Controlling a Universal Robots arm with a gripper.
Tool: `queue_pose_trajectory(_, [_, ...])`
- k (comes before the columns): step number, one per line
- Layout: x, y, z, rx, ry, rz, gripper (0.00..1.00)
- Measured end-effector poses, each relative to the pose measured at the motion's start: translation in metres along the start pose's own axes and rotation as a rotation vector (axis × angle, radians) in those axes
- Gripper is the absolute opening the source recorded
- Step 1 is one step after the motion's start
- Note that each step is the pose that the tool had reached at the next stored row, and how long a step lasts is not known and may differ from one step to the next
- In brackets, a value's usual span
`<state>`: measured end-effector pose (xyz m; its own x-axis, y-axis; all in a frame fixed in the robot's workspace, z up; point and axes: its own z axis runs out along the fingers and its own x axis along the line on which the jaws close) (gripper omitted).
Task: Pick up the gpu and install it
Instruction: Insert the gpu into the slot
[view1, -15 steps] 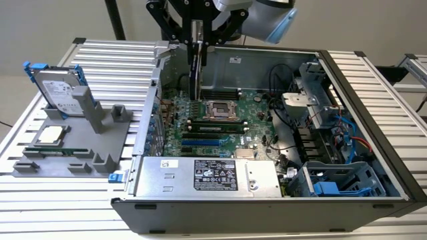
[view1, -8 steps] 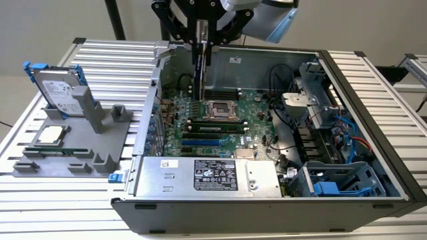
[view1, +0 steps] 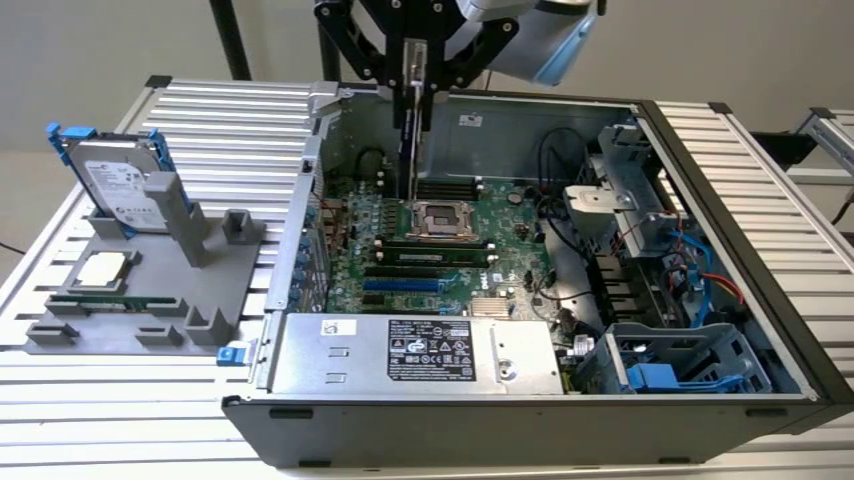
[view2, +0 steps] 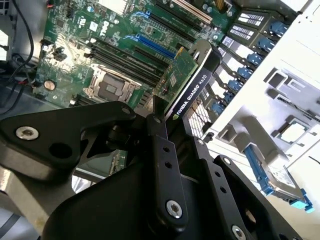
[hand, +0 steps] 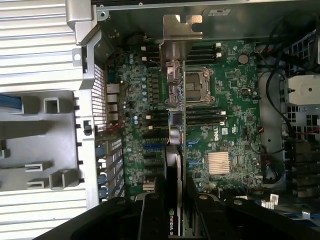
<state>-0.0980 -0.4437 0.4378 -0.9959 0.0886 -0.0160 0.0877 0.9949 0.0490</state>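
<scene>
At the exterior view's left, a hard drive (view1: 114, 185) is propped in a grey stand (view1: 227, 285). Further right, the graphics card (view1: 415, 125) is clamped on edge by the gripper (view1: 416, 80) over the motherboard (view1: 461, 250) of the open computer case (view1: 467, 440).

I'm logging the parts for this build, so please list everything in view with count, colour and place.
gpu: one, green board with black cooler, held edge-on above the motherboard
computer case: one, grey with black rim, open on the table
motherboard: one, green, inside the case
power supply: one, silver, at the case's near side
fixture: one, grey, on the table at the exterior view's left
hard drive: one, silver with blue rails, upright in the fixture
processor: one, silver, on the fixture
memory stick: one, green, in the fixture
table: one, silver, slatted
gripper: one, black, shut on the gpu
</scene>
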Motion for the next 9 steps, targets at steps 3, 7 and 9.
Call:
queue_pose_trajectory(3, [-0.0028,0.0003,-0.0003,0.0001,0.0001,0.0,0.0])
queue_pose_trajectory(7, [-0.0066,0.0006,-0.0006,0.0,0.0001,0.0,0.0])
queue_pose_trajectory(9, [-0.0083,0.0008,-0.0008,0.0,0.0001,0.0,0.0])
